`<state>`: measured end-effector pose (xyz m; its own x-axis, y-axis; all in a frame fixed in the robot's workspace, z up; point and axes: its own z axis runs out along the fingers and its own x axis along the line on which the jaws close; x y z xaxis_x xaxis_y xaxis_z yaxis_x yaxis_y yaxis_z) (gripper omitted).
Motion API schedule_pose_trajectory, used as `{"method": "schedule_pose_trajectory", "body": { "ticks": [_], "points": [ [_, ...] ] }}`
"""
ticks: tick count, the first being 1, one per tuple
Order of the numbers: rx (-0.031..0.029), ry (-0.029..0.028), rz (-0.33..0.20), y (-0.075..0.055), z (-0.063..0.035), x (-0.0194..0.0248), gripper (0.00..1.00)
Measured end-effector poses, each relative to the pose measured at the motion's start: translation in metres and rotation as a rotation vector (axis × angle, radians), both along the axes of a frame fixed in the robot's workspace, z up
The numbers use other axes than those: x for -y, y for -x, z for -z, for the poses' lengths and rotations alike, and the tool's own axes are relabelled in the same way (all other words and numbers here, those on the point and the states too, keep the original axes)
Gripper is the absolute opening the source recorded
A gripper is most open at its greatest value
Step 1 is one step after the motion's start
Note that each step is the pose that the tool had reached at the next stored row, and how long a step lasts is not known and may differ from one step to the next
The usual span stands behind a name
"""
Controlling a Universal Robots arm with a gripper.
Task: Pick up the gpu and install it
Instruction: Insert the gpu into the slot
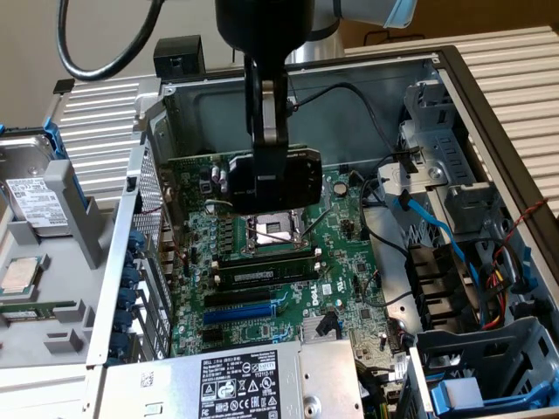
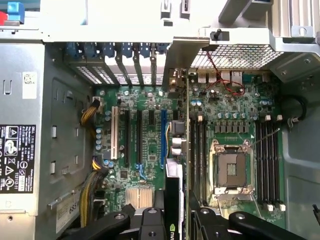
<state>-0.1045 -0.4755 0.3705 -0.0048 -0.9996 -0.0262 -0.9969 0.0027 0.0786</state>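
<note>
The gpu (image 1: 295, 178), a small card with a black cooler, hangs above the green motherboard (image 1: 262, 288) inside the open computer case. My gripper (image 1: 266, 173) is shut on it from above. In the exterior view the card hovers over the CPU socket (image 1: 275, 229). In the wrist view the gpu (image 2: 173, 197) appears edge-on between my two fingers (image 2: 150, 222), with its silver bracket (image 2: 182, 52) reaching toward the case's rear slots. There it lines up slightly to the socket side of the long blue slot (image 2: 163, 135), clear of the board.
A grey power supply (image 1: 236, 384) borders the motherboard at the front. A drive cage (image 1: 489, 375) and blue cables (image 1: 428, 229) crowd the exterior view's right. A hard drive (image 1: 35, 205) sits outside the case at the exterior view's left. Memory slots (image 2: 267, 160) flank the CPU socket (image 2: 229, 170).
</note>
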Motion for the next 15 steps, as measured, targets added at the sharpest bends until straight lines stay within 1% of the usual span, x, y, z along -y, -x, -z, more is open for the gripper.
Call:
{"method": "schedule_pose_trajectory", "body": {
  "ticks": [4,15],
  "points": [
    [0.0001,0.0000,0.000,0.000,0.0013,-0.0001,0.27],
    [0.0001,0.0000,0.000,0.000,0.0212,0.0000,0.27]
  ]
}}
